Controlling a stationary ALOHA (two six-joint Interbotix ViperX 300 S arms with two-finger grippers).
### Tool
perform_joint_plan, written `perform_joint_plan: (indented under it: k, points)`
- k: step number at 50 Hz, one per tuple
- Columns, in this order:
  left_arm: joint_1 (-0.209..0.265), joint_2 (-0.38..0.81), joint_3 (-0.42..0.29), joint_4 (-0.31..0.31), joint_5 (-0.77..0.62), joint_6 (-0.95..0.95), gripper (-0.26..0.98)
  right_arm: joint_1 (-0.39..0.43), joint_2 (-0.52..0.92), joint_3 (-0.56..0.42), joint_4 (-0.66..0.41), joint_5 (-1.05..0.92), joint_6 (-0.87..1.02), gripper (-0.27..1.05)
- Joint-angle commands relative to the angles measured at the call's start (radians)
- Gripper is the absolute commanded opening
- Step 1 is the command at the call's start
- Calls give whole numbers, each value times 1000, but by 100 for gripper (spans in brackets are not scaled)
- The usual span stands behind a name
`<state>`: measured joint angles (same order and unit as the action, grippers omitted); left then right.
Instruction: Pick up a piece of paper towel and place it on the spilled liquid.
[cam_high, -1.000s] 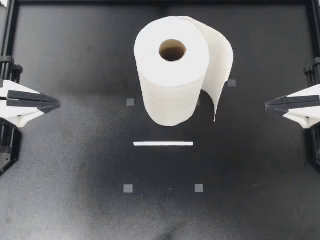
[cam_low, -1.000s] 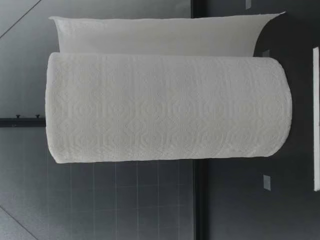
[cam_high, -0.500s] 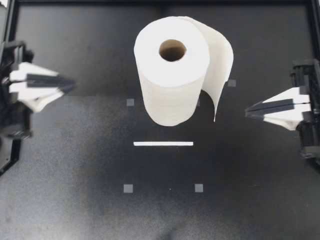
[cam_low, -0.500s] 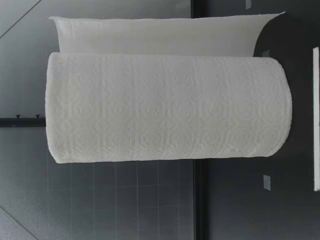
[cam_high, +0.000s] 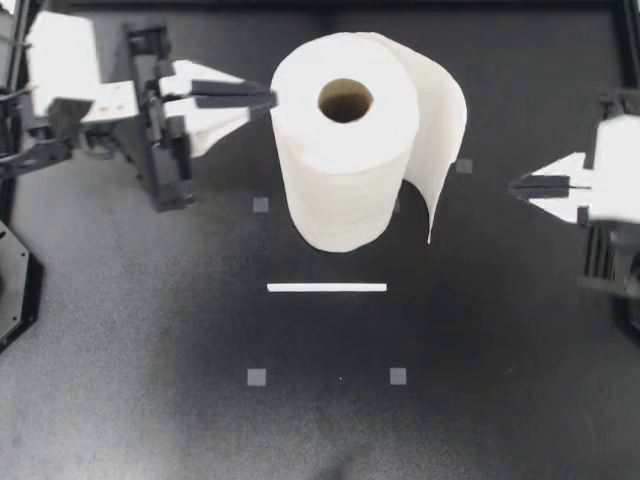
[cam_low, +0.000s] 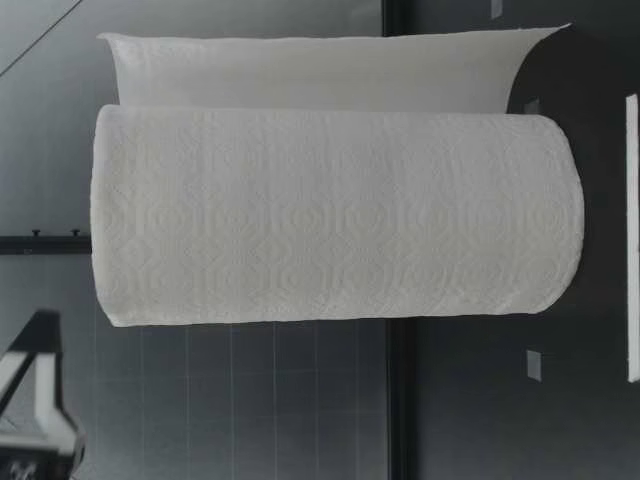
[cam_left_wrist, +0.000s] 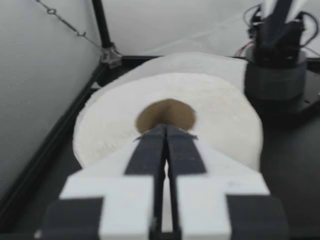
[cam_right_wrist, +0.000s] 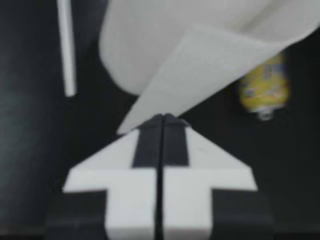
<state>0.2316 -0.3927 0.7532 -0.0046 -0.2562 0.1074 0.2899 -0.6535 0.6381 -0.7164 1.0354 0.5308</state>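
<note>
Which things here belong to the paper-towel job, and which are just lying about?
Job: roll; its loose sheet; left gripper, shut, at the roll's top; right gripper, shut, facing the sheet. No spill shows.
Lying about: white strip; grey squares; yellow object beyond the roll.

The surface (cam_high: 150, 330) is dark, matte and framed by black rails. A roll of paper towel (cam_high: 345, 150) stands upright on it toward the far side, near the middle. Just in front of the roll a thin white strip (cam_high: 326, 288) lies flat, apart from it. Four small grey squares (cam_high: 257, 377) lie around roll and strip. In the right wrist view a blurred yellow thing (cam_right_wrist: 263, 90) seems to sit beyond the roll.
</note>
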Motion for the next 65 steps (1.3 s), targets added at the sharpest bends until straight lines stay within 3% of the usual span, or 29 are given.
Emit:
perform_joint_plan:
  k: [1, 8, 24, 32, 41, 55, 65]
  points:
    - [9, 23, -37, -2, -46, 2, 9, 147, 20, -29, -206, 101, 161, 1]
    - [17, 72, -32, -2, -91, -8, 9, 282, 74, 15, -417, 207, 518, 2]
    - [23, 103, -20, -20, -63, -14, 9, 327, 227, 120, -551, 206, 1083, 5]
    - [25, 101, -18, -26, -23, -14, 9, 327, 301, 140, -607, 210, 1229, 26]
    - [25, 100, -21, -26, -21, -12, 9, 314, 376, 155, -643, 272, 1391, 72]
    - [25, 103, -25, -29, -21, -15, 9, 291, 512, 118, -736, 374, 1565, 73]
    - [25, 103, -23, -31, -20, -15, 9, 222, 578, 72, -744, 387, 1592, 73]
